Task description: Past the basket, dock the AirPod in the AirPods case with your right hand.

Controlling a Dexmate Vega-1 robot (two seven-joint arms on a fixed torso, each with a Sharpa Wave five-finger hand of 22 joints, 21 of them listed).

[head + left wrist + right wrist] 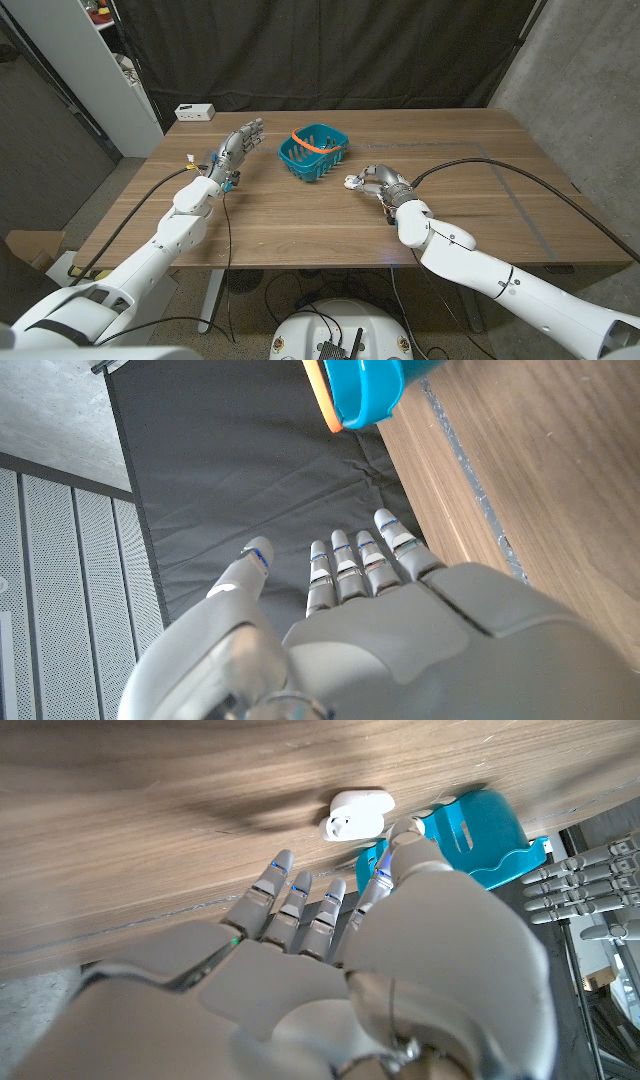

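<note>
Wooden table (470, 190), black curtain (330, 50) behind. Teal basket (313, 153) mid-table; white AirPods case (357, 812) open at right hand (378, 182), fingers curled. Left hand (236, 147) fingers straight, apart. AirPod indiscernible

Head camera looks down over the table (300, 215); both close wrist cameras share the blue basket (312, 153).

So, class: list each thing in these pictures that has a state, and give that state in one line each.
AirPods case: lid open, at the right hand.
Basket: upright, orange handle folded down.
Left hand: fingers straight, holding nothing.
Right hand: at the case; grip cannot be told.
</note>
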